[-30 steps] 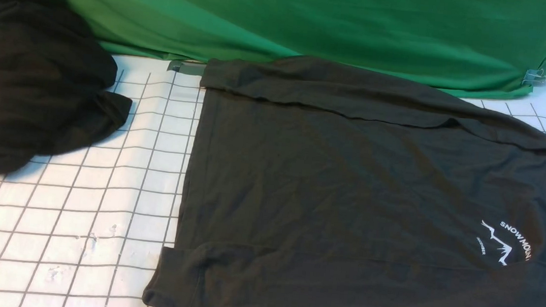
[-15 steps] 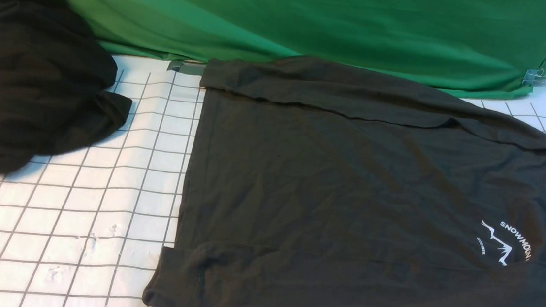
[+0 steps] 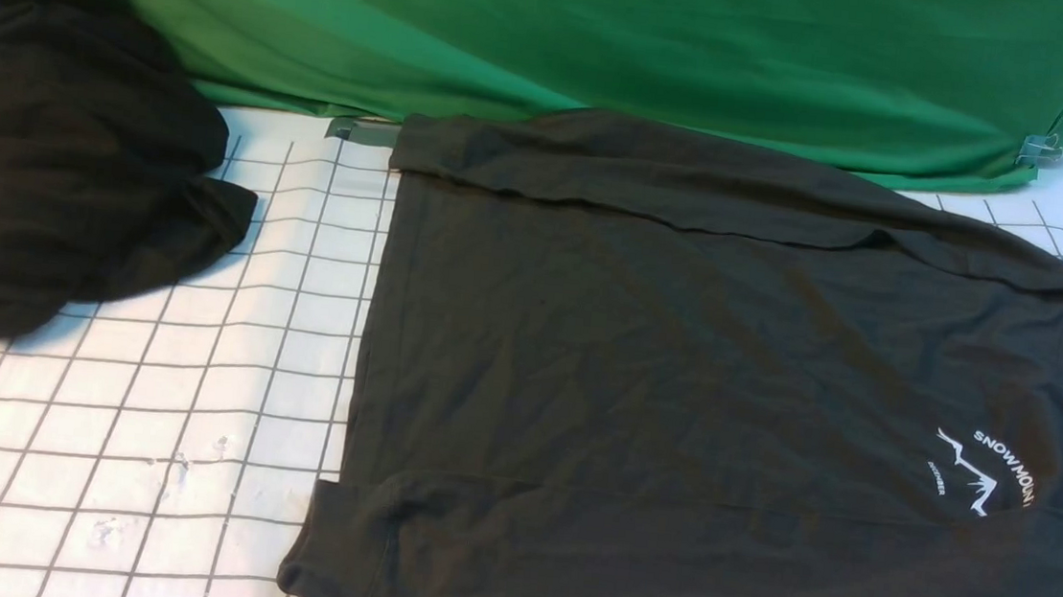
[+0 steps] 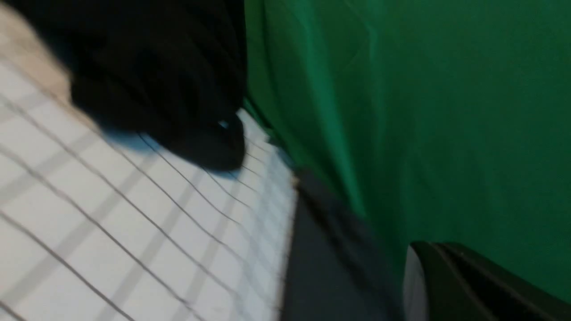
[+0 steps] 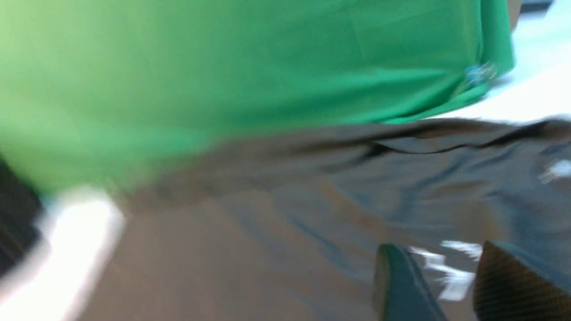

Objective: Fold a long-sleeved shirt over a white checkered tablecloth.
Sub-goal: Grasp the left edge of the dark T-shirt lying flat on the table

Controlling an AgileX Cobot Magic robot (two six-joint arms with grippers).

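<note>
Lower right, the left gripper (image 4: 446, 272) edges into its wrist view, jaws pressed together, with nothing visibly held. Two dark garments lie on the bench. The first is a deep black heap (image 3: 64, 142), soft and shapeless, bunched at the back left. Under everything is one white checkered tablecloth (image 3: 195, 404), with thin grey lines in small squares. Behind hangs one green backdrop cloth (image 3: 612, 36), smooth with long creases. Now the long-sleeved shirt (image 3: 677, 398): charcoal cotton, spread flat over the tablecloth's centre and right, lightly rippled, one sleeve folded along its far edge, collar to the right. It carries one white mountain logo (image 3: 983, 473), lettered SNOW MOUNT. One metal binder clip (image 3: 1037, 148) pinches the backdrop's corner. The right gripper (image 5: 446, 276) hangs over the shirt, blurred, jaws partly apart, with nothing between them.
</note>
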